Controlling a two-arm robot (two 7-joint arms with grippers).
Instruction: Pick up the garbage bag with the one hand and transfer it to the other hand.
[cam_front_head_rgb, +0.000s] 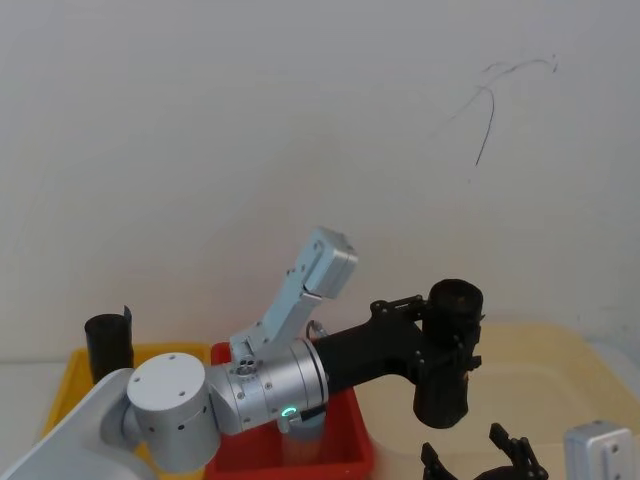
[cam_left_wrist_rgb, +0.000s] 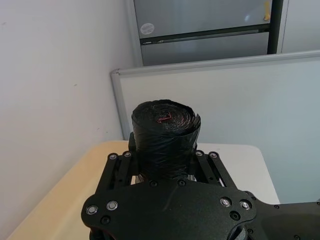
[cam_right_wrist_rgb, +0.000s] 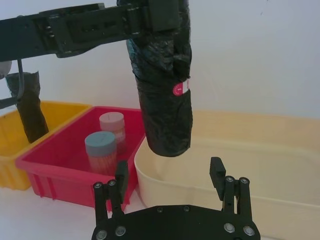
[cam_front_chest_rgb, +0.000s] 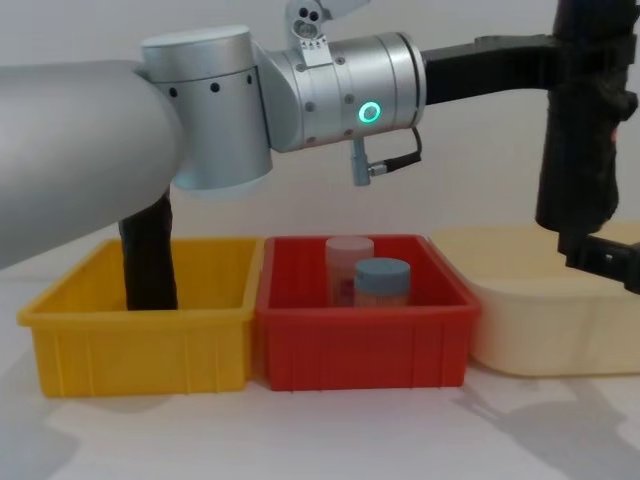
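Note:
The garbage bag, a black crinkled roll with a small red-and-white sticker, hangs upright in the air above the cream tub. My left gripper is shut on its upper part, reaching in from the left. From the left wrist view I look down on the roll's spiral top between the fingers. My right gripper is open just below and in front of the garbage bag, fingers pointing forward and not touching it. In the chest view the garbage bag hangs at the right edge.
Three containers stand in a row: a yellow bin with another black roll standing in it, a red bin with a blue-lidded jar and a pink-lidded jar, and a cream tub. A white wall stands behind.

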